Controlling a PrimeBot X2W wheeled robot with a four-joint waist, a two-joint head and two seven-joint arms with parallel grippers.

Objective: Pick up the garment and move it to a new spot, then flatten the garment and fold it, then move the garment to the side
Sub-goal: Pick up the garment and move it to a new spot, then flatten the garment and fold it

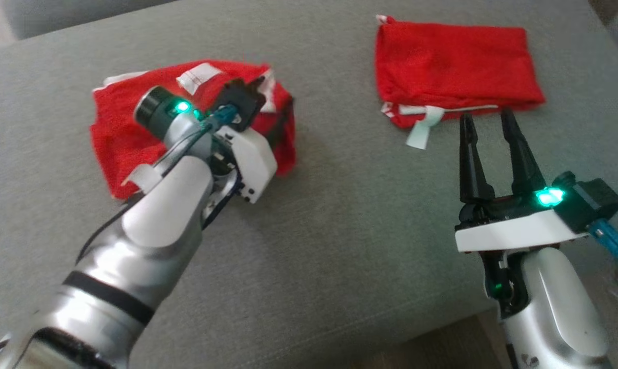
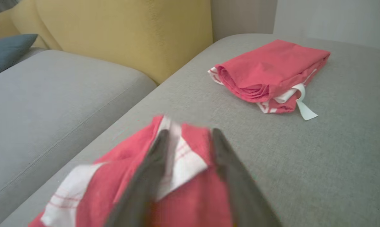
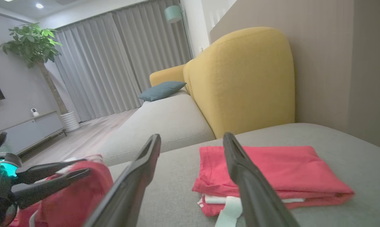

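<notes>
A red garment (image 1: pixel 119 138) with white striped trim lies bunched at the left of the grey cushion. My left gripper (image 1: pixel 274 102) reaches down onto its right part. In the left wrist view its fingers (image 2: pixel 188 138) stand apart, with the garment's (image 2: pixel 120 164) white trim showing between them. The right wrist view shows that gripper (image 3: pixel 84 166) lying on top of the red cloth (image 3: pixel 82 195). A second red garment (image 1: pixel 452 61), folded into a neat rectangle, lies at the far right. My right gripper (image 1: pixel 488 123) is open, tips just short of its near edge (image 3: pixel 271 167).
The work surface is a grey sofa cushion (image 1: pixel 339 230); its front edge drops to a wooden floor (image 1: pixel 442 343) at the lower right. A yellow backrest (image 2: pixel 123 31) rises behind, and another grey seat with a blue pillow (image 2: pixel 7 50) lies beyond.
</notes>
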